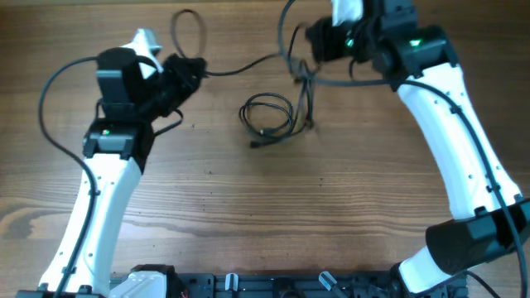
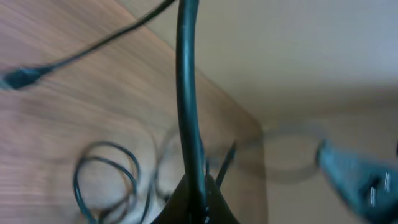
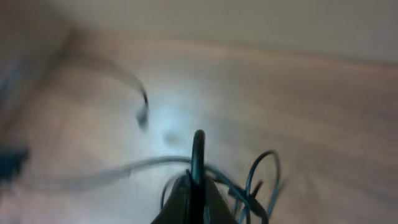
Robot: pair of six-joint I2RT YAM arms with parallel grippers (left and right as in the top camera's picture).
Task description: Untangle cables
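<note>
While both grippers are shut on cord, the relation that governs the coming move is the single span of cable [image 1: 244, 64] strung between them.

Left gripper [image 2: 196, 186]: fingers together, clamped on a black cord that rises straight out of the tips. Right gripper [image 3: 196, 179]: fingers together, likewise clamped on a cord standing up between them.

Seen from overhead, the span runs roughly left to right across the far part of the table [image 1: 273, 215], apparently off the wood and sagging slightly. Its long axis lies along the line joining the two grippers. Beyond the left gripper a free loop [image 1: 189, 29] curls toward the far edge.

The remaining cables sit as a small coil [image 1: 269, 114] on the wood, on the near side of the span and closer to the right gripper. A strand climbs from the coil's right side toward that gripper, and a plug end [image 1: 257, 142] pokes out at the coil's near-left.

Judgement: the tangle lies at the right-hand end, so separation turns on drawing away from the coil along the span's axis. The coil is the only thing lying near the span, and the risk is that it drags along rather than releasing. Whether its strands are knotted or merely overlapped cannot be told.
</note>
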